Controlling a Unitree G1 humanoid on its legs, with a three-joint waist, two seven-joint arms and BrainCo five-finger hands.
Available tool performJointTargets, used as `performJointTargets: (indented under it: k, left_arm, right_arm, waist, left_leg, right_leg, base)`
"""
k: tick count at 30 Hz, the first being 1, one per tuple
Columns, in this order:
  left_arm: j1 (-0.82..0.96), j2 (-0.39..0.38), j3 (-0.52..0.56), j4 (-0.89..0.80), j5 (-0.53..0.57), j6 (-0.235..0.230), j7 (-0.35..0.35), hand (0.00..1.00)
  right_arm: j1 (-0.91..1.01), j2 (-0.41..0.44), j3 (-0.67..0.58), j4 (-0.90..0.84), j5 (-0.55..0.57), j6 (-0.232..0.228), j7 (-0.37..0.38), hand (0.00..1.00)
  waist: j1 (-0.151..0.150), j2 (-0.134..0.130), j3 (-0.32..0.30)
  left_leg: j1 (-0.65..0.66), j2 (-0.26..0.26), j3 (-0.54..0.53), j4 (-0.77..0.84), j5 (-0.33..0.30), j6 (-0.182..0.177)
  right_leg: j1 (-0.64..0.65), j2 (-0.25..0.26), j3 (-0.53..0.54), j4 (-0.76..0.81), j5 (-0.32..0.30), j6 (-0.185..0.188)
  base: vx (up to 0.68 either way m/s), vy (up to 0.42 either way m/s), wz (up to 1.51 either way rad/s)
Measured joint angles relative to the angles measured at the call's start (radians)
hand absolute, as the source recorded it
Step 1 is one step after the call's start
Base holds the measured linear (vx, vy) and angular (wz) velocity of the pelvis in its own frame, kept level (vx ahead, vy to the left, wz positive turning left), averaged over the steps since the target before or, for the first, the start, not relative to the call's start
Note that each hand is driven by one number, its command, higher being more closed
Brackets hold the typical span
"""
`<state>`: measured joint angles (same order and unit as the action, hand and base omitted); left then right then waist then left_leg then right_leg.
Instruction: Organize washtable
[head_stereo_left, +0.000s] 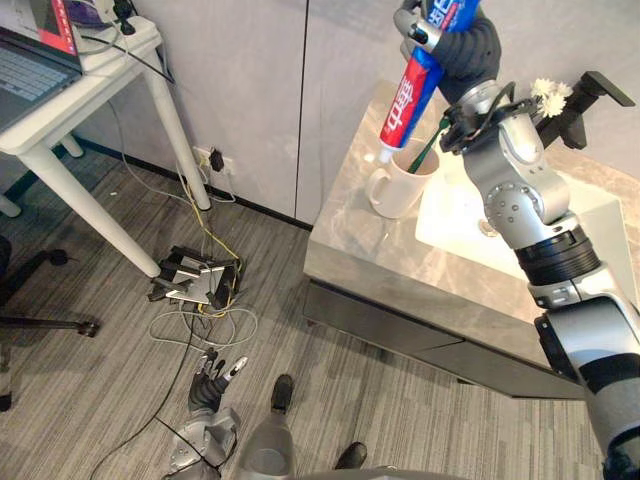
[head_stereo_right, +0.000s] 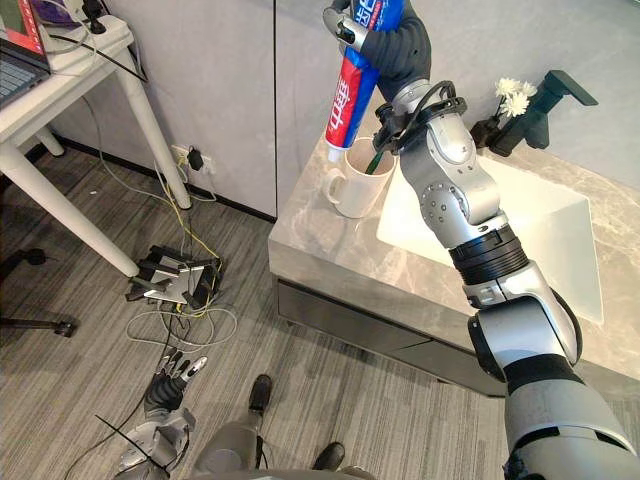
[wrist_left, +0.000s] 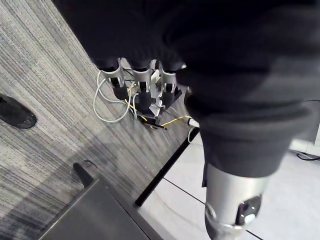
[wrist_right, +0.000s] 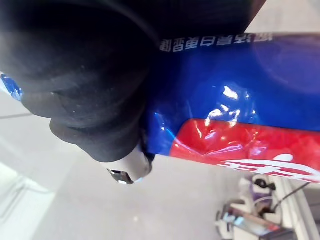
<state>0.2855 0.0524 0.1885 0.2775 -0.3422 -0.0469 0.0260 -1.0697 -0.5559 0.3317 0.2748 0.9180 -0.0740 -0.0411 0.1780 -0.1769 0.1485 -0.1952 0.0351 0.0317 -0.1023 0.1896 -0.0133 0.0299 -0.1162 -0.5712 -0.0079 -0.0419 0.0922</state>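
Our left hand (head_stereo_left: 210, 385) hung low, fingers relaxed; our right hand (head_stereo_left: 445, 40) clasped a toothpaste tube (head_stereo_left: 408, 95) above the white mug (head_stereo_left: 395, 190) at the left edge of the counter (head_stereo_left: 370, 262).

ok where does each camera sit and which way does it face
Left eye view: head, down at the washtable; right hand holds toothpaste tube over mug.
Right eye view: beside it, same scene; left hand hangs low, open.
Left wrist view: along the left hand toward floor cables.
Right wrist view: close on the tube, shared with both eyes.
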Motion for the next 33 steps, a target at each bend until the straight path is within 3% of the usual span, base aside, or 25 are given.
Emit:
performJointTargets:
  k: [4, 33]
  left_arm:
    - [0.0, 0.004, 0.0, 0.013, 0.0, 0.0, 0.0, 0.0]
    - [-0.001, 0.023, 0.0, 0.017, 0.0, -0.001, -0.001, 0.0]
  right_arm:
    - [-0.006, -0.001, -0.004, 0.0, -0.009, -0.019, -0.003, 1.0]
    - [0.001, -0.004, -0.024, 0.018, -0.09, -0.031, -0.022, 1.0]
  waist:
    - [0.001, -0.001, 0.0]
    - [-0.004, -0.023, 0.0]
  left_leg:
    - [-0.001, 0.009, 0.008, 0.0, 0.0, -0.001]
    - [-0.011, 0.021, 0.028, 0.0, 0.001, -0.003]
  right_leg:
    - [0.001, 0.01, 0.005, -0.012, 0.006, -0.009]
    - [-0.019, 0.019, 0.026, -0.014, 0.01, -0.015]
  base:
    - [-0.01, -0.004, -0.04]
    - [0.0, 0.0, -0.02]
